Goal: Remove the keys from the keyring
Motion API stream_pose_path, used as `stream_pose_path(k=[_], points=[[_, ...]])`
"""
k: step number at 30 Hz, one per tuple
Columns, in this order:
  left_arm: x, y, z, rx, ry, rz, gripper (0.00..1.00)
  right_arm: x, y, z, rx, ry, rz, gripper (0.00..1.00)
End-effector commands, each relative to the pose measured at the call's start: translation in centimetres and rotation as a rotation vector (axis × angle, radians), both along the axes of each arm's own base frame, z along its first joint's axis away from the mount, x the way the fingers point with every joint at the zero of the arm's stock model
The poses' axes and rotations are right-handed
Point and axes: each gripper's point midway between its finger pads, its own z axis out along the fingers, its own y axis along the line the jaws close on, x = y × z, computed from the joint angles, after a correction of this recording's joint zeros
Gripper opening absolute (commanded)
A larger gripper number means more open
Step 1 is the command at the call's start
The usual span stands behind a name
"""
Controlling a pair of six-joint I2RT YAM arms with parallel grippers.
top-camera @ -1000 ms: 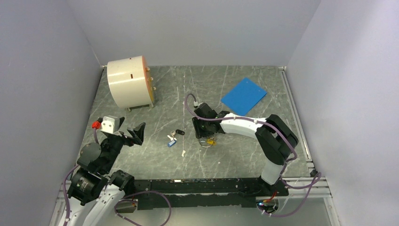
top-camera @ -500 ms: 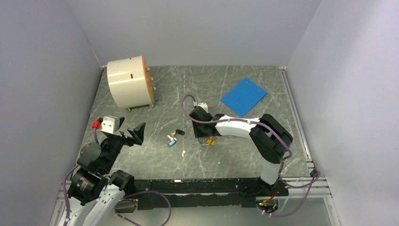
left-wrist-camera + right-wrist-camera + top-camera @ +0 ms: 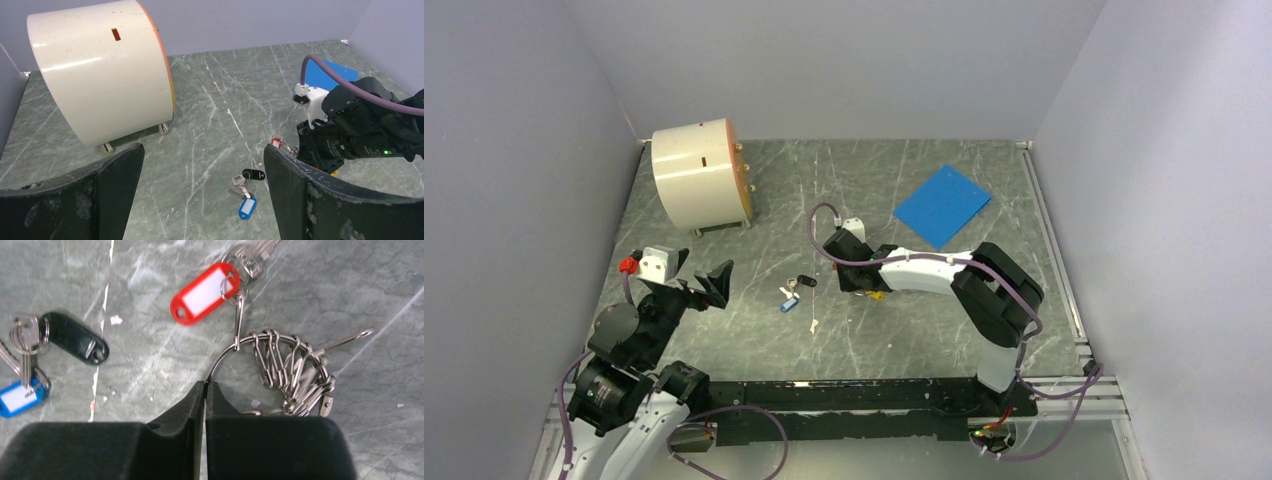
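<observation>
Grey marbled worktop (image 3: 754, 335), right end effector (image 3: 205, 385) pressed together, tips pinching the wire of the keyring (image 3: 272, 335), red-tagged key (image 3: 202, 292) clipped on it, black-tagged key (image 3: 75, 337) and blue-tagged key (image 3: 20, 396) loose nearby, left end effector (image 3: 202, 150) spread wide, holding nothing.

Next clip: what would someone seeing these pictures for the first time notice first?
The big cream drum at the back left of the table and the blue sheet at back right stand out. At mid-table the right claw is pinched shut on a wire keyring carrying a red-tagged key, with a black-tagged key and a blue-tagged key lying loose beside it.
</observation>
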Motion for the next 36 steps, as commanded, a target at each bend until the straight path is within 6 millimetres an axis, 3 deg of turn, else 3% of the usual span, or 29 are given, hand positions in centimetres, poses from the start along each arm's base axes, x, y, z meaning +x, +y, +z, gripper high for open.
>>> stream_pose_path(k=[1,11,17,20,25,36], points=[[-0.5,0.1,1.7,-0.003,-0.044,-0.011,0.95,-1.0,1.4,3.4,0.104,-0.009,0.075,0.00],[-0.2,0.0,1.5,0.003,-0.032,-0.007,0.95,0.2,2.9,12.3,0.197,-0.151,0.195,0.00],[0.0,0.0,1.3,0.008,-0.026,-0.008,0.95,1.1,3.1,15.9,0.228,-0.207,0.253,0.00],[0.0,-0.1,1.2,0.010,-0.022,-0.007,0.95,1.4,3.0,16.6,0.244,-0.220,0.262,0.00],[0.1,-0.2,1.1,0.011,-0.020,-0.010,0.95,-0.3,3.6,12.4,0.187,-0.120,0.397,0.15],[-0.1,-0.1,1.3,0.007,-0.027,-0.010,0.95,-1.7,3.6,4.8,0.266,0.089,0.157,0.24]])
